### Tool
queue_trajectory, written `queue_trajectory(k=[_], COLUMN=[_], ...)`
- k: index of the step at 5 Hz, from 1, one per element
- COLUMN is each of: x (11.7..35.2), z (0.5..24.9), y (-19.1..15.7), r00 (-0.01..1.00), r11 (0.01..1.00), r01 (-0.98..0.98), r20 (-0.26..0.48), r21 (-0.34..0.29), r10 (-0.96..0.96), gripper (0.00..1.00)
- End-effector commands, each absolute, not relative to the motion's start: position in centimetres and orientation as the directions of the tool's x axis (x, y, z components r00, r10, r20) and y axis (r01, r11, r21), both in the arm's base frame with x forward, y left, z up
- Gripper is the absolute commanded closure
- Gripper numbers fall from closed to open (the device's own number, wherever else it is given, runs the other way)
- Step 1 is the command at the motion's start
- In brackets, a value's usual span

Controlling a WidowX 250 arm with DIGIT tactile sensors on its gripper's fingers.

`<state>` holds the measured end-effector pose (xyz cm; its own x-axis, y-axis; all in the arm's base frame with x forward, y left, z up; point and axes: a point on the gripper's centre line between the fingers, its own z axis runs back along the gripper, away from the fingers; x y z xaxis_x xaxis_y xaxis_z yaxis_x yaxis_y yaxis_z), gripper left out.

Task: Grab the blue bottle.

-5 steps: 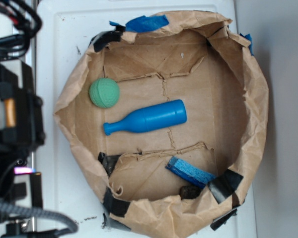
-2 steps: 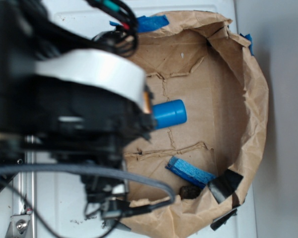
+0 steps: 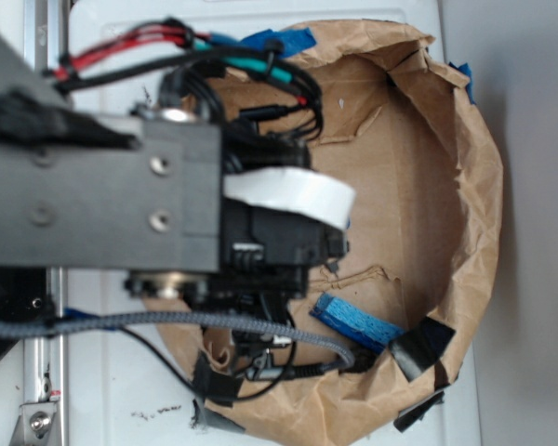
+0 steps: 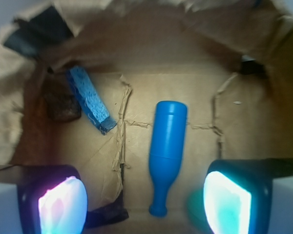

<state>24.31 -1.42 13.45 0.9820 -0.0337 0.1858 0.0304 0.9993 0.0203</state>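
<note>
The blue bottle (image 4: 167, 151) is seen in the wrist view lying flat on the cardboard floor of a crumpled brown paper enclosure (image 3: 474, 186), its narrow neck toward the bottom of the frame and its wide body toward the middle. In the exterior view it is hidden beneath the arm (image 3: 102, 209), which fills the left and centre of the frame.

The tool (image 4: 146, 200) is spread wide and holds nothing: its two glowing pads (image 4: 63, 204) sit at the lower left and lower right of the wrist view, with the bottle's neck between them but nearer the right one. No contact with the bottle is shown.

A ridged blue rectangular piece (image 4: 90, 100) lies to the upper left of the bottle, well apart from it.

The approach appears largely made, the tool being placed over the bottle. Descent, closing on the bottle and lifting are judged to be left.
</note>
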Motion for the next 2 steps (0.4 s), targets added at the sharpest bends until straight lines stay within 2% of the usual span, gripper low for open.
queue_trajectory(k=[1,2], x=[26.4,27.6], z=[9.0,7.2], y=[0.3,1.5], r00=[0.983,0.980], r11=[0.993,0.986], r01=[0.119,0.165], r20=[0.144,0.117], r21=[-0.008,-0.023], r10=[-0.117,-0.162], gripper=[0.00,0.00])
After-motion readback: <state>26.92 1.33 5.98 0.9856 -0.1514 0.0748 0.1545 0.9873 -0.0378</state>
